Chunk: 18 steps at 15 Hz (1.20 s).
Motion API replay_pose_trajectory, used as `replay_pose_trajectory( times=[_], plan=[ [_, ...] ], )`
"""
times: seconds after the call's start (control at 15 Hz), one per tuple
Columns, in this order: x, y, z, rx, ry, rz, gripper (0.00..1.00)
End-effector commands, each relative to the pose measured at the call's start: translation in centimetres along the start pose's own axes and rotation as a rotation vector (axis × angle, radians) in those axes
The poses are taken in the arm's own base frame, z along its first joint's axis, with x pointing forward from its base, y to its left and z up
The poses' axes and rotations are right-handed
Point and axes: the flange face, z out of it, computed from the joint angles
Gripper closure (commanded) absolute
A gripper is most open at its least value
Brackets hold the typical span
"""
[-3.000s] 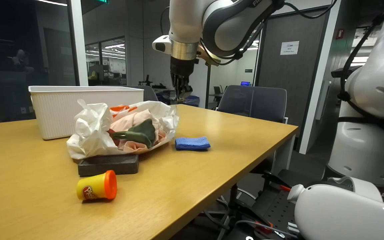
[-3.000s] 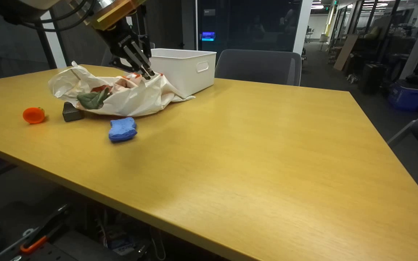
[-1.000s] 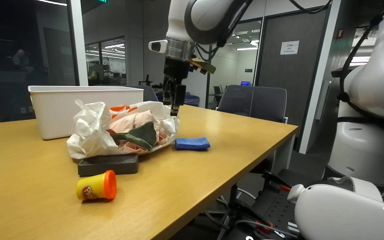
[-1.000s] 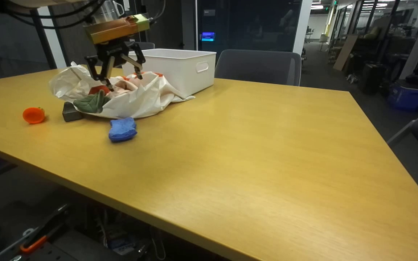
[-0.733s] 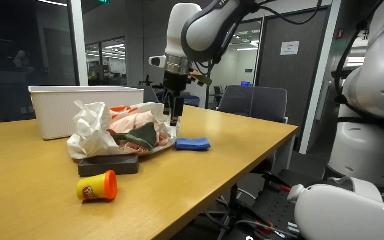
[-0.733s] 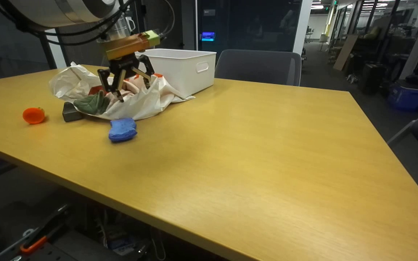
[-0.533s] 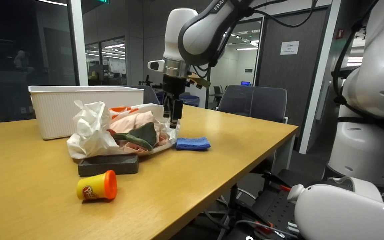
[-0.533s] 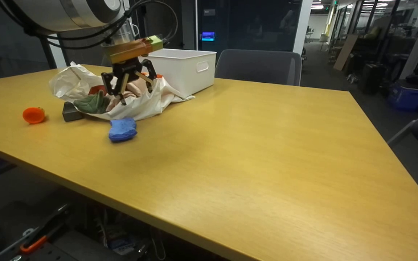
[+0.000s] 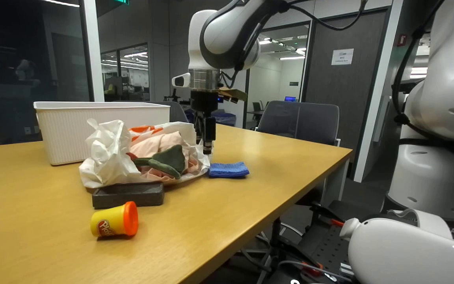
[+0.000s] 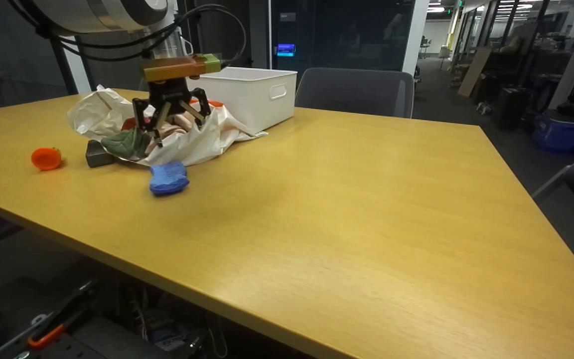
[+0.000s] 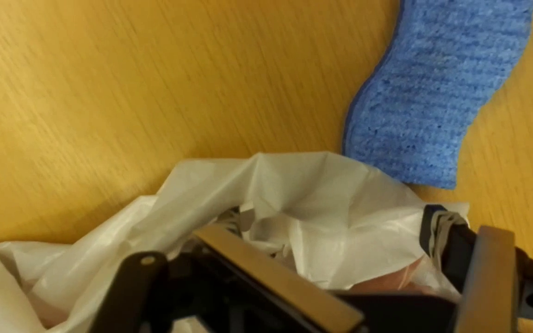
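The yellow worktop [image 10: 366, 214] carries everything, and the white bin [image 10: 254, 102] stands just as it stood a few seconds ago. Beside it lies the white plastic bag [image 10: 187, 148], pink fabric [image 9: 156, 145] showing in its mouth; within the last second the bag's end beneath the robot has sagged lower and outward. The fingers [image 9: 209, 131] have come down onto that end: they point at the worktop, spread well apart, with bag film between them and nothing clamped. They seem to press on the film, which puts the work, by my reading, at the bag's rim. The blue cloth [image 11: 433, 101], just beside that rim, has barely shifted. The dark block [image 9: 128, 195] and yellow tub [image 9: 108, 222] lie unmoved.
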Motion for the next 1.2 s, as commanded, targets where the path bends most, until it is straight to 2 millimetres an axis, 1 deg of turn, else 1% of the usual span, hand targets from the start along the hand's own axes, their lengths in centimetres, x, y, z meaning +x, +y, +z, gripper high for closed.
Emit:
replay_pose_trajectory(
  times=[0.0,0.27,0.53,0.6,0.67,0.73,0.8,0.93,1.13],
  plan=[
    [1.2,0.2,-0.5,0.045,0.000,-0.008,0.00],
    [2.3,-0.5,0.3,0.072,-0.017,-0.006,0.00],
    [2.5,-0.4,1.6,0.044,-0.025,-0.024,0.00],
    [2.4,-0.3,1.8,0.042,-0.025,-0.033,0.25],
    [2.4,-0.3,1.9,0.040,-0.026,-0.036,0.26],
    [2.4,-0.3,1.9,0.040,-0.021,-0.041,0.32],
    [2.4,-0.3,1.9,0.039,-0.018,-0.041,0.42],
    [2.3,-0.2,1.8,0.036,-0.017,-0.037,0.57],
    [1.9,-0.2,1.1,0.015,-0.018,-0.041,0.81]
  ],
)
